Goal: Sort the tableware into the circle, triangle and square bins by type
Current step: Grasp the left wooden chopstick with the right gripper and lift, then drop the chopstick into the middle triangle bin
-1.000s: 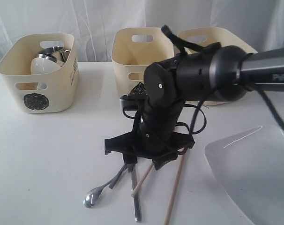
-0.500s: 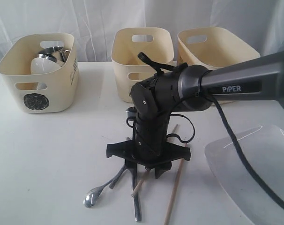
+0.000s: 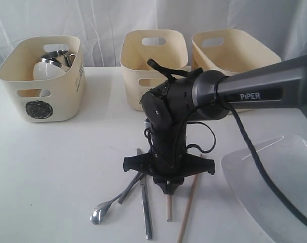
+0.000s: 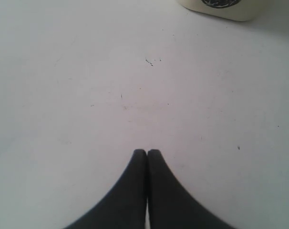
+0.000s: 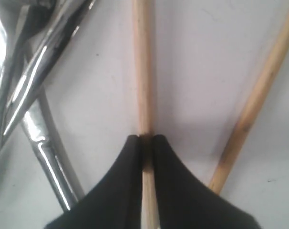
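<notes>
My right gripper (image 3: 168,189) points straight down at the table's front centre, shut on one wooden chopstick (image 3: 168,208). In the right wrist view the fingertips (image 5: 133,143) pinch that chopstick (image 5: 142,71) with no gap. The second chopstick (image 3: 187,208) lies slanted just to the right (image 5: 259,95). A steel spoon (image 3: 100,213), a knife (image 3: 146,212) and a fork (image 3: 130,187) lie to the left. The large white plate (image 3: 275,187) is at the right. My left gripper (image 4: 147,151) is shut on nothing over bare table, and it does not show in the exterior view.
Three cream bins stand along the back. The left bin (image 3: 42,83) has a round mark and holds steel mugs (image 3: 57,56) and a white bowl (image 3: 46,71). The middle bin (image 3: 153,55) and right bin (image 3: 234,50) are partly hidden by the arm.
The right gripper has sunk lower and turned slightly. The chopstick between its fingers has swung from slanting to pointing straight at the front edge.
</notes>
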